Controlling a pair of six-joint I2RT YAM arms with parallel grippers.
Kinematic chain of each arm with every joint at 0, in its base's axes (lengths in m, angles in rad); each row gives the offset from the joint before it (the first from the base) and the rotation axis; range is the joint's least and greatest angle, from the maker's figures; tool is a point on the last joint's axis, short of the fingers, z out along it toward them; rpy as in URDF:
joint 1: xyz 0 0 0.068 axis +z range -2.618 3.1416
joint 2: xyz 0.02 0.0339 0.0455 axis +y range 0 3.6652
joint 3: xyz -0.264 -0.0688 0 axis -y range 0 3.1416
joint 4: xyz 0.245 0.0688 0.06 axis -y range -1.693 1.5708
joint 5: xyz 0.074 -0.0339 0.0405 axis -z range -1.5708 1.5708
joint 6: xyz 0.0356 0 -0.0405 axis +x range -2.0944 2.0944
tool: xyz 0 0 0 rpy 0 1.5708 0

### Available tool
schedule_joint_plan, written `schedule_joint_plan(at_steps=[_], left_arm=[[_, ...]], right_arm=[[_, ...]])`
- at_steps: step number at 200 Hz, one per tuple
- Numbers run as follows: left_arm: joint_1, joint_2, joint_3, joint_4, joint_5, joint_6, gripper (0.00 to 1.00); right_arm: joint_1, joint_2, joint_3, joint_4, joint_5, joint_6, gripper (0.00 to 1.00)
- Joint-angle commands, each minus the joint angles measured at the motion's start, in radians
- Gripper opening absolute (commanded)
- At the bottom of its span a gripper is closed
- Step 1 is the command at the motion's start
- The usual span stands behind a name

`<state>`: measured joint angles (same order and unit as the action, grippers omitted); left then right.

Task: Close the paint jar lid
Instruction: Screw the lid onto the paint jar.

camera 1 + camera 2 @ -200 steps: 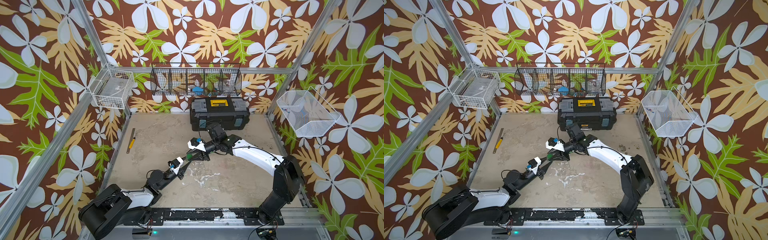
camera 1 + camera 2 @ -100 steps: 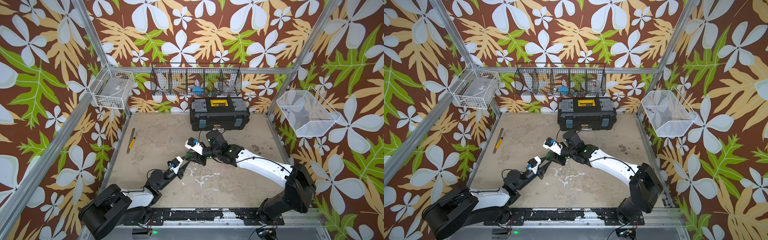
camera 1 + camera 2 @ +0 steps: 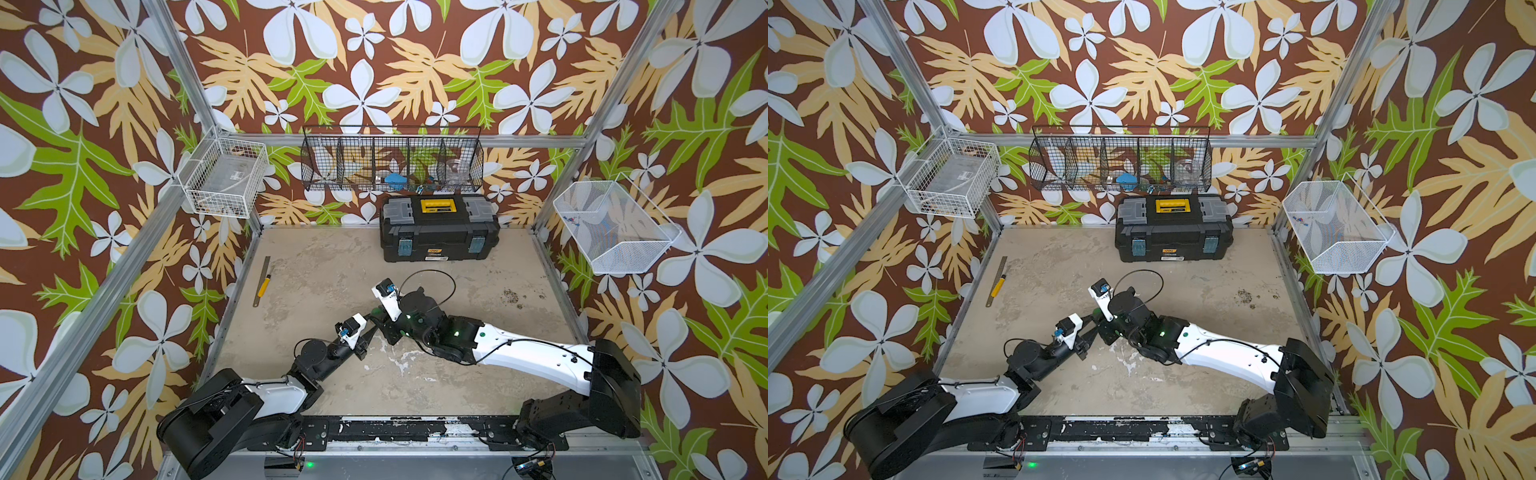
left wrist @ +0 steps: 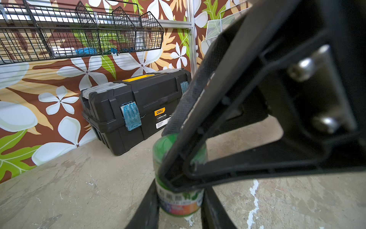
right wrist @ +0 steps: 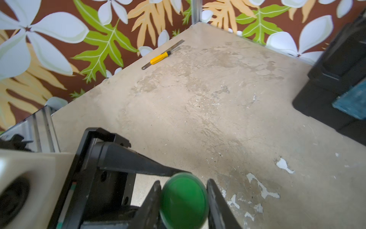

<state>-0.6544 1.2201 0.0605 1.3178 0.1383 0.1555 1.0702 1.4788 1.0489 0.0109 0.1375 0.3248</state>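
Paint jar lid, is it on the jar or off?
On: the lid sits atop the paint jar, held in the right pincer. Fully screwed down, cannot tell.

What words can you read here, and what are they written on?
"deli": on the orange label on the black toolbox.
Print on the white sticker beneath it: too small to read.
Label on the paint jar: blurred, unreadable.
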Motion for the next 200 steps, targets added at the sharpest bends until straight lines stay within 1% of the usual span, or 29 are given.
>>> schedule_joint_plan(at_steps=[1, 15, 32, 53, 82, 97, 115, 139, 179, 191, 200], left_arm=[[0.000, -0.004, 0.005, 0.066, 0.025, 0.006, 0.22], [-0.001, -0.004, 0.005, 0.066, 0.024, 0.006, 0.22], [-0.001, -0.004, 0.005, 0.067, 0.024, 0.006, 0.22], [-0.001, -0.004, 0.005, 0.067, 0.024, 0.005, 0.22], [-0.001, -0.004, 0.005, 0.066, 0.024, 0.006, 0.22], [-0.001, -0.002, 0.005, 0.067, 0.023, 0.006, 0.22], [-0.001, -0.003, 0.005, 0.066, 0.023, 0.007, 0.22], [0.000, -0.002, 0.005, 0.067, 0.023, 0.005, 0.22], [0.000, -0.002, 0.005, 0.066, 0.024, 0.006, 0.22], [-0.001, -0.002, 0.005, 0.066, 0.024, 0.005, 0.22], [-0.001, -0.002, 0.005, 0.066, 0.024, 0.006, 0.22]], right_arm=[[0.047, 0.010, 0.002, 0.016, 0.100, 0.169, 0.34], [0.070, 0.015, 0.003, 0.017, 0.128, 0.224, 0.33], [0.087, 0.022, 0.008, 0.025, 0.134, 0.267, 0.35], [0.096, 0.026, 0.020, 0.018, 0.132, 0.271, 0.39], [0.096, 0.017, 0.026, 0.006, 0.150, 0.263, 0.43], [0.095, 0.013, 0.030, 0.000, 0.156, 0.261, 0.47], [0.095, 0.014, 0.034, -0.015, 0.167, 0.257, 0.54], [0.095, -0.001, 0.046, -0.037, 0.189, 0.230, 0.62], [0.083, -0.056, 0.054, -0.067, 0.226, 0.144, 0.67], [0.060, -0.075, 0.054, -0.069, 0.210, 0.108, 0.69], [0.032, -0.094, 0.054, -0.069, 0.167, 0.071, 0.70]])
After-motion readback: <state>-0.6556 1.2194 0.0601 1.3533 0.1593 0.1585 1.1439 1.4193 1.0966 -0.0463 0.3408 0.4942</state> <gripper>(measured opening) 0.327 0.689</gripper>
